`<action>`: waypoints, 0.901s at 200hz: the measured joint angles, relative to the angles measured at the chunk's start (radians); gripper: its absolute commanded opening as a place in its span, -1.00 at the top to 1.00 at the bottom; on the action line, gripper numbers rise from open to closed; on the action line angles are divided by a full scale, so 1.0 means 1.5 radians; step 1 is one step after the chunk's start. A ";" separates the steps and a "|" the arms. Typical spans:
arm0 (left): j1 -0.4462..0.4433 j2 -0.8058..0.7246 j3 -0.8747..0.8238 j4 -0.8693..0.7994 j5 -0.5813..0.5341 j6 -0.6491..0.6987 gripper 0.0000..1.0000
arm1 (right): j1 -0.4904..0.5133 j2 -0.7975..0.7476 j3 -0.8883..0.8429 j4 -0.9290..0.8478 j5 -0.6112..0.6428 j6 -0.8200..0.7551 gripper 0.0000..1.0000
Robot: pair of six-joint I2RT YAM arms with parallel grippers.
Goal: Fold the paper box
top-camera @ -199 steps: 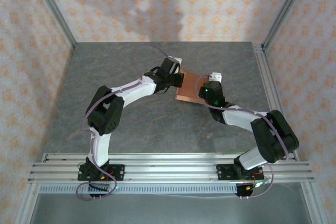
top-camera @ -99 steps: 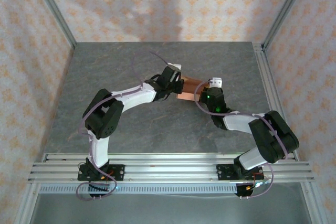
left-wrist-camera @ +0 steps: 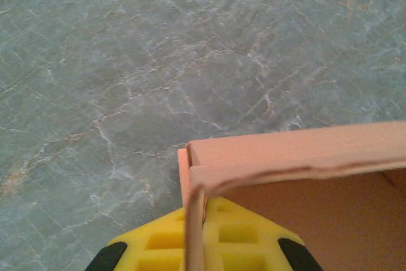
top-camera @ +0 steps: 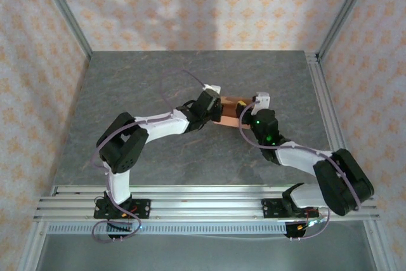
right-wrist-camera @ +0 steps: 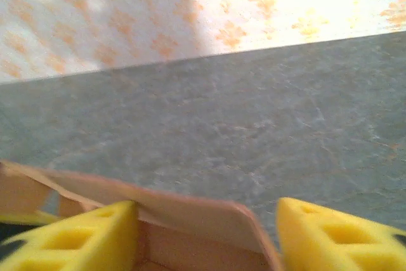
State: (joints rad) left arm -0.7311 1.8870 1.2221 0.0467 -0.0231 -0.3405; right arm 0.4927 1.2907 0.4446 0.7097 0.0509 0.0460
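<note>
**L gripper** (top-camera: 217, 107), qty 1. Jaws pressed together, pinching a thin upright wall of the paper box (top-camera: 230, 110). In the left wrist view the card edge runs down betw. its two yellow pads (left-wrist-camera: 254, 233). Points right, low over the table (top-camera: 158, 74).

**R gripper** (top-camera: 246, 113), qty 1. Jaws spread wide. In the right wrist view its yellow fingers (right-wrist-camera: 82, 236) sit either side of a rounded pink flap; cannot tell if they touch the card. Points left and away, at the box's right end.

**L arm** (top-camera: 162, 118), qty 1. Base at near rail (top-camera: 203, 198), left side. Elbow bent above the base; white forearm reaches fwd and right to table centre.

**R arm** (top-camera: 295, 153), qty 1. Base at near rail, right side. Elbow out to the right; forearm reaches fwd and left to table centre.

**Paper box**, qty 1. Salmon-pink card, partly stood up. The left wrist view shows a corner w/ two walls meeting and the inside open. Lies approx. table centre, directly betw. the two grippers.

**Table**, qty 1. Grey, marbled surface.

**Walls** (top-camera: 190, 4), qty 3. Pale w/ orange motif, on the far, left and right sides of the table.
</note>
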 measured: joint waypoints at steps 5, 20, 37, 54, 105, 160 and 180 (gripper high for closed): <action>-0.006 0.000 -0.003 0.004 -0.007 0.003 1.00 | 0.000 -0.011 0.000 -0.005 -0.003 -0.001 -0.65; -0.019 0.000 -0.007 0.014 -0.019 0.014 1.00 | 0.000 -0.043 0.000 -0.022 -0.014 -0.005 -0.78; -0.028 0.000 -0.012 0.022 -0.032 0.024 1.00 | 0.000 -0.079 0.000 -0.050 -0.017 -0.001 -0.82; -0.033 -0.002 -0.023 0.036 -0.046 0.033 1.00 | 0.000 -0.122 0.000 -0.079 -0.017 0.006 -0.83; -0.043 -0.016 -0.061 0.078 -0.063 0.044 0.99 | -0.005 -0.216 0.032 -0.194 -0.002 0.068 -0.82; -0.055 -0.042 -0.112 0.119 -0.073 0.051 0.92 | -0.110 -0.153 0.196 -0.433 -0.012 0.206 -0.70; -0.062 -0.052 -0.129 0.129 -0.078 0.054 0.89 | -0.119 -0.109 0.226 -0.512 -0.020 0.262 -0.63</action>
State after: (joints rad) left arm -0.8234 1.8091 1.0286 0.2405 -0.1402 -0.2596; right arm 0.3149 1.1267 0.7830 -0.0586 0.0208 0.4385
